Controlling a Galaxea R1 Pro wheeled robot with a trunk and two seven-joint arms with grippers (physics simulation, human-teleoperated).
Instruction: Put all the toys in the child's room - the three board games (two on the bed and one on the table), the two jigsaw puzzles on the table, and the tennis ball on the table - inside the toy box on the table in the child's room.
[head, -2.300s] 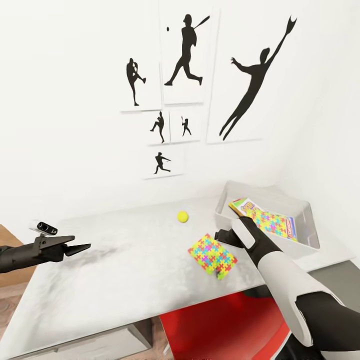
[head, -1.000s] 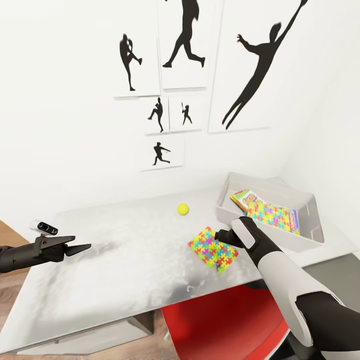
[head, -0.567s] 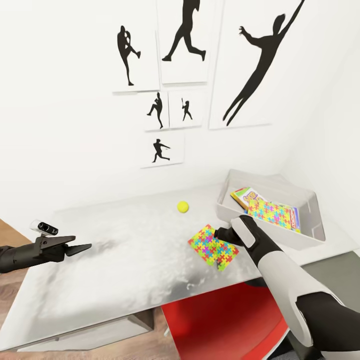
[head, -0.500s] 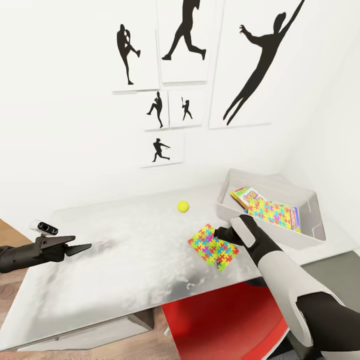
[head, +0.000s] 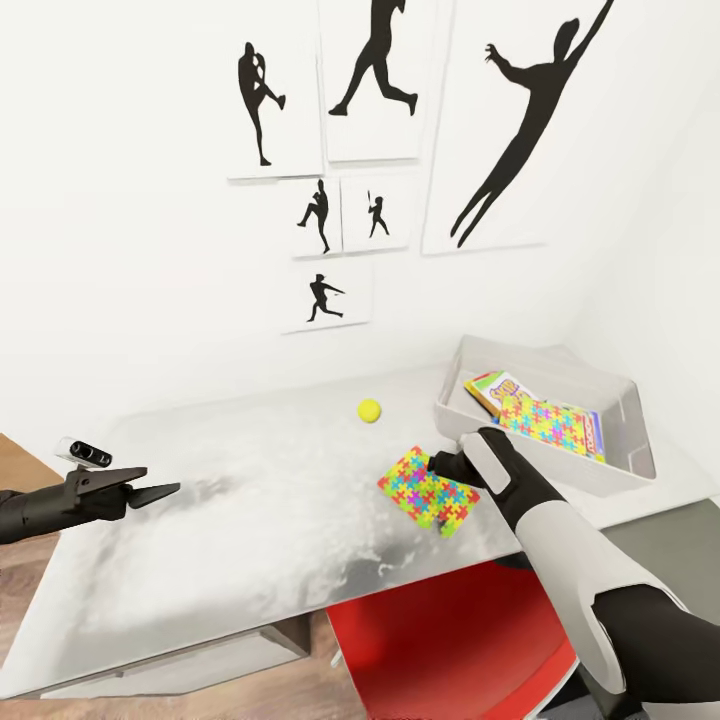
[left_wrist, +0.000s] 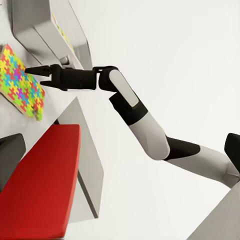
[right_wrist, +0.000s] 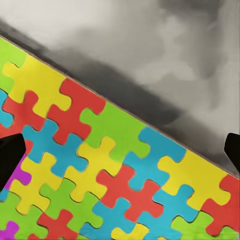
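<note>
A colourful jigsaw puzzle (head: 425, 492) lies flat on the pale grey table (head: 250, 520), seen close up in the right wrist view (right_wrist: 100, 190). My right gripper (head: 440, 465) is open just over the puzzle's edge nearest the toy box, its fingertips (right_wrist: 10, 155) spread wide and holding nothing. The grey toy box (head: 620, 465) holds a Skip-Bo board game (head: 497, 388) and a second jigsaw puzzle (head: 550, 420). The tennis ball (head: 369, 409) rests on the table behind the loose puzzle. My left gripper (head: 150, 492) is open over the table's left end.
A red chair (head: 450, 640) sits under the table's front edge below my right arm. The lower dark grey table section (head: 665, 540) lies at right. The white wall with black silhouette posters (head: 500, 130) stands close behind the table.
The head camera has shifted, moving the whole picture slightly. My right gripper has stayed open by the puzzle's edge, and my left gripper has barely moved.
</note>
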